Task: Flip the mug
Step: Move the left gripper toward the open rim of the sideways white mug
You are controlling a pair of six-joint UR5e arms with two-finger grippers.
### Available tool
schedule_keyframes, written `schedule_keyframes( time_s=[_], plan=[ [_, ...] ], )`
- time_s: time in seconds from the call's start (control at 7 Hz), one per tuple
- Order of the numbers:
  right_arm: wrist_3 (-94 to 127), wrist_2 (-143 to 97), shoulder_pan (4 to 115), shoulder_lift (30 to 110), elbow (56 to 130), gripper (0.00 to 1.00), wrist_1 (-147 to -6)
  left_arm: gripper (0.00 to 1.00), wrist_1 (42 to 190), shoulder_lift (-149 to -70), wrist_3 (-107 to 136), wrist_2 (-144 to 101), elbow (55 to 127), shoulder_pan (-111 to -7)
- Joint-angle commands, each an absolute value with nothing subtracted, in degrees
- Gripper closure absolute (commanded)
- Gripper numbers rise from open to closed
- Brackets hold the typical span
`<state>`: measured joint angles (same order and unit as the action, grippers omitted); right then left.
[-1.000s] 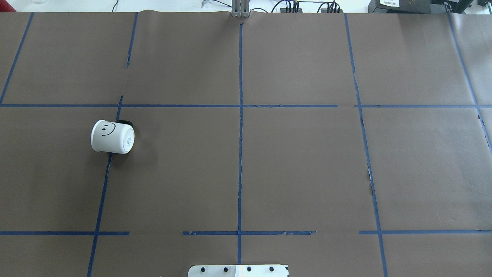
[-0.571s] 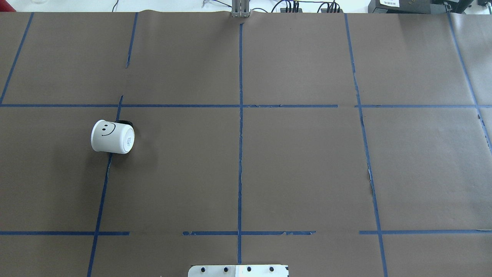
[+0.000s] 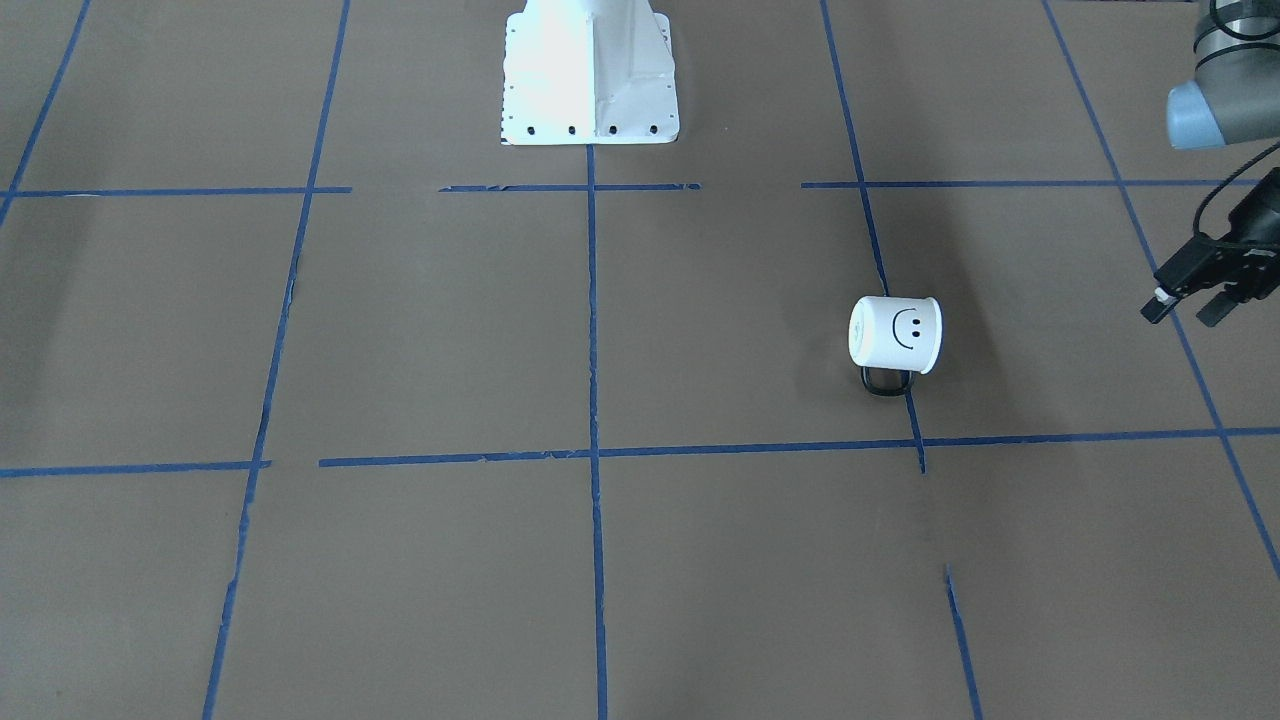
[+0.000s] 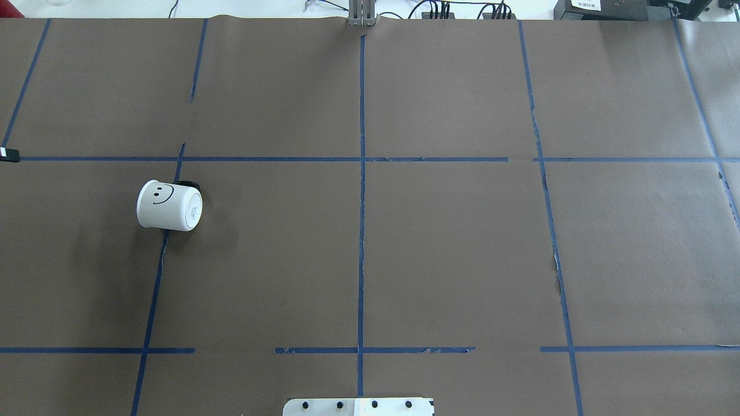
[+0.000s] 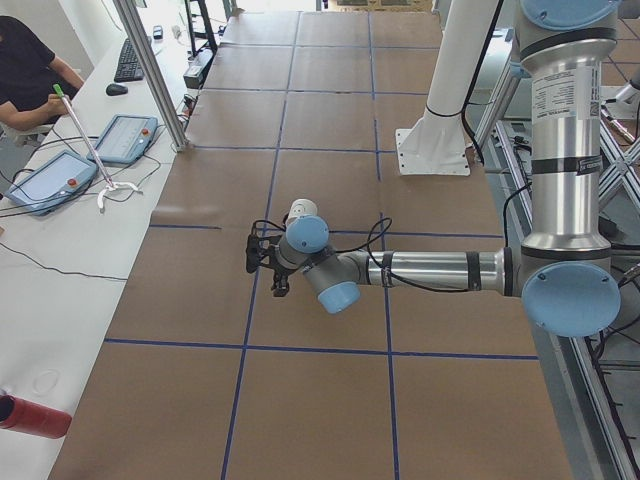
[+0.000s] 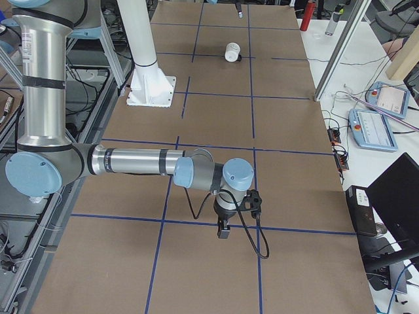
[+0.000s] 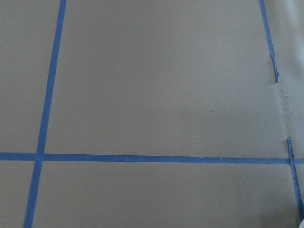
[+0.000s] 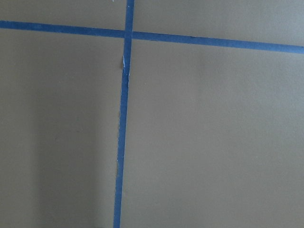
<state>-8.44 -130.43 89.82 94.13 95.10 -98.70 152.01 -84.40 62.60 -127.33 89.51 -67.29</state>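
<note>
Left jaws hang in the air at the end of the left arm (image 3: pixel 1210 115). They stand wide, with a clear gap between the two black fingers (image 3: pixel 1156 309), and they hold nothing. Under them is only the brown surface (image 4: pixel 451 260) with its blue tape lines (image 4: pixel 362 231). The mug (image 3: pixel 895 335) is well apart from the left jaws, off to their side and closer to the middle of the surface. It is small and white and lies on its side on the surface, right on one blue line. The black smiley face (image 4: pixel 162 195) looks up. The flat bottom (image 4: pixel 194 211) of the mug points away from the left jaws. The thin black handle (image 3: pixel 887 383) lies low at the mug's side, away from the white robot base (image 3: pixel 590 70). Nothing touches the mug. Right jaws hang from the right arm (image 6: pixel 131 161) at the other end of the surface, very far from the mug. They point down and hang high over a blue line. They show only in the side view, and they are wide open.
</note>
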Motion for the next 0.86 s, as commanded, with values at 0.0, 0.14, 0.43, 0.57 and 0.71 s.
schedule_keyframes(
  time_s=[0.0,0.14,0.43,0.57,0.71],
  plan=[
    [-8.4,-130.4,89.8,94.1,95.1,0.0,-98.7,0.0,161.5,-84.5,79.7,-123.7,88.5,-60.1],
    [-8.4,-130.4,89.8,94.1,95.2,0.0,-98.7,0.0,167.3,-84.5,86.7,-117.7,88.1,-56.7],
    [-8.4,-130.4,89.8,94.1,95.1,0.0,-98.7,0.0,176.9,-84.5,94.0,-107.9,86.8,-51.5],
    [-8.4,-130.4,89.8,94.1,95.2,0.0,-98.7,0.0,185.7,-85.6,94.7,-107.1,83.1,-50.7],
    [-8.4,-130.4,89.8,94.1,95.2,0.0,-98.7,0.0,189.5,-88.7,94.8,-107.3,80.5,-50.7]
  ],
)
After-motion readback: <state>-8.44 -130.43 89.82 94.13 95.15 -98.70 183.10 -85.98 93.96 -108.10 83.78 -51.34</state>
